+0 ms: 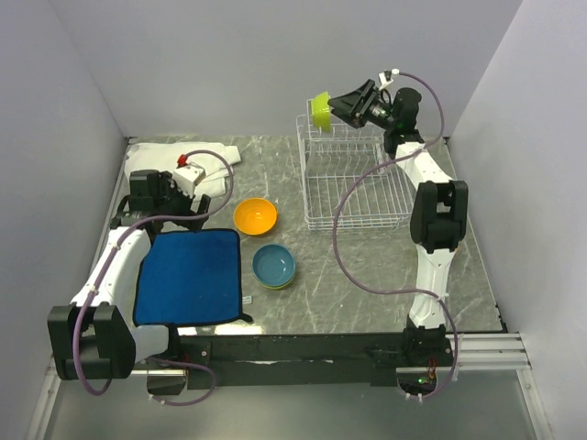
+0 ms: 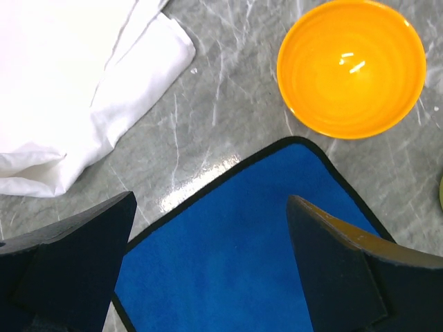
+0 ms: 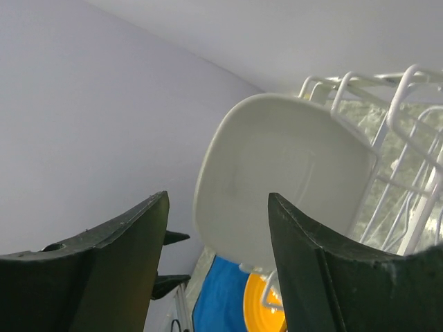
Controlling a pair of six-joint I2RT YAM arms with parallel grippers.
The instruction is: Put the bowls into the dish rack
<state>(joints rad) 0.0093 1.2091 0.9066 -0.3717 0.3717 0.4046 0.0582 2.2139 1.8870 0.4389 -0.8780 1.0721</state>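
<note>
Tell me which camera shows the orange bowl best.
Left wrist view: the orange bowl sits large at the upper right, its inside seen from above. Top external shows the bowl whole but small, beside the blue mat. Right wrist catches only a sliver at the bottom edge.

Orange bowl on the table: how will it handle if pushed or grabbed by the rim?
Likely slippery: the orange bowl shows sharp glossy highlights, so a rim grip may slip. It looks like thin plastic, probably light. Pushed, it may skate across the smooth table.
</note>
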